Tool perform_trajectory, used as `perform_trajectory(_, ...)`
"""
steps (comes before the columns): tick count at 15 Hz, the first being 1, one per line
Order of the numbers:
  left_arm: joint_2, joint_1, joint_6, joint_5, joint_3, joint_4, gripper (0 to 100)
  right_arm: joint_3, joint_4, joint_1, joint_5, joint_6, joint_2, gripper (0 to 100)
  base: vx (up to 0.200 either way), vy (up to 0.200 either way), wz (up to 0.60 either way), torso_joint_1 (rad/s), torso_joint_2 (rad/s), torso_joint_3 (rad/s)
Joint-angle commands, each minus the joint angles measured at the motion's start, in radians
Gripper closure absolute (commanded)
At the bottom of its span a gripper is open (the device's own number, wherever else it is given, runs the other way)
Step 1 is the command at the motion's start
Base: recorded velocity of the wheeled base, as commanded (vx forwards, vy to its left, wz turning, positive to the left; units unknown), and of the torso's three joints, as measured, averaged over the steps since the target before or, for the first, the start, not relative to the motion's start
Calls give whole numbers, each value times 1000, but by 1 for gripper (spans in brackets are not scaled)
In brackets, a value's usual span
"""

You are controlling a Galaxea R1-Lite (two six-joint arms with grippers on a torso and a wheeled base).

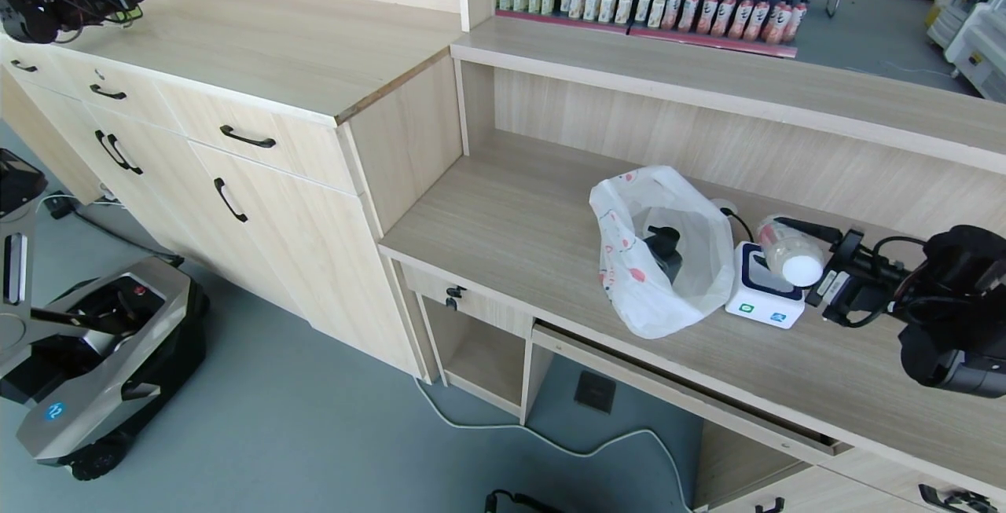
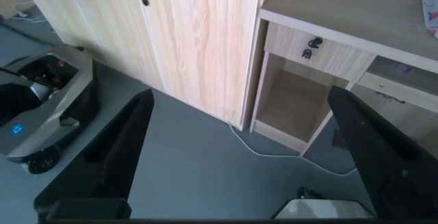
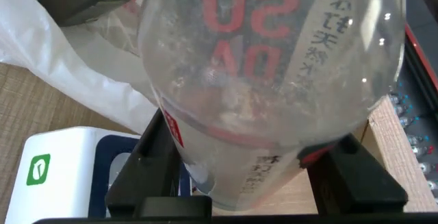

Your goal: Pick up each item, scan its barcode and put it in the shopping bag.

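— So, what takes up most of the frame?
— The wooden cabinet point(image 1: 259, 144) with black handles fills the upper left of the head view. To its right and lower down, the pale wooden counter point(image 1: 519, 222) crosses the centre toward the lower right corner.

— And behind that?
— At the top edge, right of centre, a row of drink bottles point(image 1: 644, 4) stands on a store shelf.

— Where is the shopping bag?
— The shopping bag point(image 1: 695, 293), white plastic with red prints, stands open on the counter right of centre. A dark object point(image 1: 664, 250) sits inside, and I cannot tell what it is. The scanner point(image 1: 766, 305), a white box with a blue top, sits right against the bag's right side.

— And the item?
— A clear bottle point(image 1: 786, 250) with a white end lies nearly level just above the scanner, outside the bag. The right gripper point(image 1: 809, 258), at the right edge, is clamped on it with one black finger on each side. The right wrist view shows the printed label between the fingers and the scanner beneath.

— The other arm?
— The left gripper point(image 2: 236, 155) hangs over the grey floor near the cabinet, its fingers wide apart. A white cable point(image 1: 550, 438) trails on the floor at lower centre.
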Motion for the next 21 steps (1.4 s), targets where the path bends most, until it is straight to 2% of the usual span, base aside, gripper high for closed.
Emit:
perform_trajectory(1, 0, 0, 0, 1, 0, 1, 0, 74, 70, -94, 1, 148, -238, 100, 0, 0, 0, 0, 0, 0)
perform_trajectory(2, 0, 0, 0, 1, 0, -1, 0, 74, 115, -114, 0, 197, -287, 100, 0, 0, 0, 0, 0, 0)
perform_trajectory(4, 0, 0, 0, 1, 0, 1, 0, 80, 317, -178, -6, 426, -459, 100, 0, 0, 0, 0, 0, 0)
perform_trajectory(5, 0, 0, 0, 1, 0, 1, 0, 111, 393, -219, -8, 476, -511, 100, 0, 0, 0, 0, 0, 0)
perform_trajectory(8, 0, 0, 0, 1, 0, -1, 0, 140, 594, -322, -9, 493, -589, 100, 0, 0, 0, 0, 0, 0)
perform_trajectory(10, 0, 0, 0, 1, 0, -1, 0, 126, 730, -357, -92, 502, -620, 100, 0, 0, 0, 0, 0, 0)
perform_trajectory(11, 0, 0, 0, 1, 0, -1, 0, 121, 837, -382, -169, 547, -654, 100, 0, 0, 0, 0, 0, 0)
perform_trajectory(12, 0, 0, 0, 1, 0, 1, 0, 124, 887, -384, -247, 604, -675, 100, 0, 0, 0, 0, 0, 0)
perform_trajectory(13, 0, 0, 0, 1, 0, -1, 0, 126, 902, -379, -301, 627, -681, 100, 0, 0, 0, 0, 0, 0)
perform_trajectory(14, 0, 0, 0, 1, 0, -1, 0, 127, 936, -353, -456, 711, -698, 100, 0, 0, 0, 0, 0, 0)
perform_trajectory(16, 0, 0, 0, 1, 0, -1, 0, 131, 936, -295, -647, 837, -704, 100, 0, 0, 0, 0, 0, 0)
perform_trajectory(17, 0, 0, 0, 1, 0, -1, 0, 154, 933, -292, -697, 838, -706, 100, 0, 0, 0, 0, 0, 0)
perform_trajectory(21, 0, 0, 0, 1, 0, 1, 0, 187, 762, -252, -713, 834, -687, 100, 0, 0, 0, 0, 0, 0)
